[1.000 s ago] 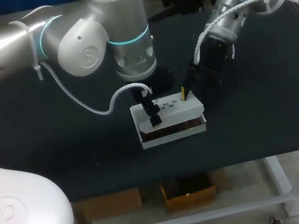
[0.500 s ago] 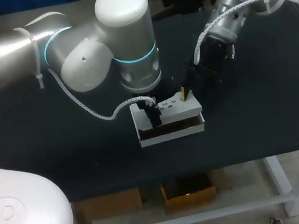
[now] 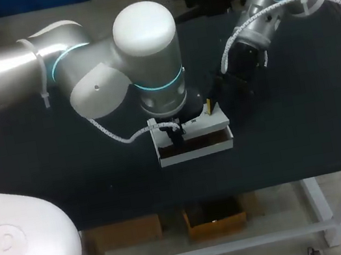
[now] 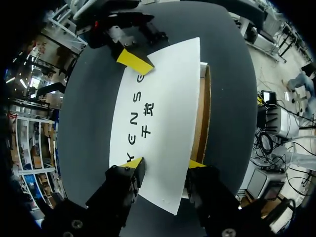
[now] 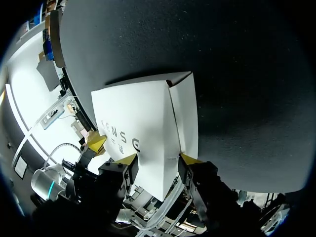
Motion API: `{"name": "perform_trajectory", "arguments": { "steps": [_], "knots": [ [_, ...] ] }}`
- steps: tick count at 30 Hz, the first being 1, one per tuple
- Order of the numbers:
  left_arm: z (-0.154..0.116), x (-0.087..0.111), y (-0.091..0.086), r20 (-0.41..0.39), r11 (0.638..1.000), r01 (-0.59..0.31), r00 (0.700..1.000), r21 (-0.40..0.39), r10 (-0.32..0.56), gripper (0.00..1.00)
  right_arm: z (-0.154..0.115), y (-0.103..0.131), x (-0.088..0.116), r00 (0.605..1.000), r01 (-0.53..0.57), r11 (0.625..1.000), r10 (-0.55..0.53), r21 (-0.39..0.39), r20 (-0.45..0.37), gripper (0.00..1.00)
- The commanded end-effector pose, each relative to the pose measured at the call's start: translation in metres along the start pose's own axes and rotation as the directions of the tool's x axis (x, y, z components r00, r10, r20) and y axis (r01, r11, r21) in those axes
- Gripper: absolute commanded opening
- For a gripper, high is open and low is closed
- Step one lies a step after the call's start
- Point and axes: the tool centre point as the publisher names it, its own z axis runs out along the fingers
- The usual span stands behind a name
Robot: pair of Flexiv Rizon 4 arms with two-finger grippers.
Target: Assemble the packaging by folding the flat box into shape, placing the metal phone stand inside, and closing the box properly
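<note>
Yellow tips of the left claw (image 4: 165, 164) stand spread, resting on one end of the white lid (image 4: 158, 113). This claw has stayed about in place and closed partway. The right claw (image 5: 158, 159), spread too, stays at the box's far corner. A brown gap shows along the box's front, so it isn't closed yet. I can't see the phone stand. Around the box is the dark table (image 3: 287, 113).
</note>
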Motion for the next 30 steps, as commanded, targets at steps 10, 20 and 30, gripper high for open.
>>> {"name": "perform_trajectory", "arguments": {
  "steps": [10, 20, 30],
  "knots": [
    [0.011, 0.006, 0.002, 0.081, 1.000, -0.028, 0.996, -0.011, 0.028, 0.47, 0.000, 0.002, 0.000, 1.000, 0.001, 1.000, -0.001, 0.008, -0.001, 0.52],
    [0.013, 0.009, 0.003, 0.110, 0.999, -0.043, 0.993, -0.010, 0.044, 0.47, 0.000, 0.001, 0.000, 1.000, 0.001, 1.000, -0.001, 0.004, 0.001, 0.49],
    [0.017, 0.012, 0.002, 0.122, 0.999, -0.051, 0.991, -0.015, 0.052, 0.47, -0.004, -0.006, -0.004, 1.000, -0.001, 1.000, 0.001, -0.013, -0.004, 0.48]
  ]
}}
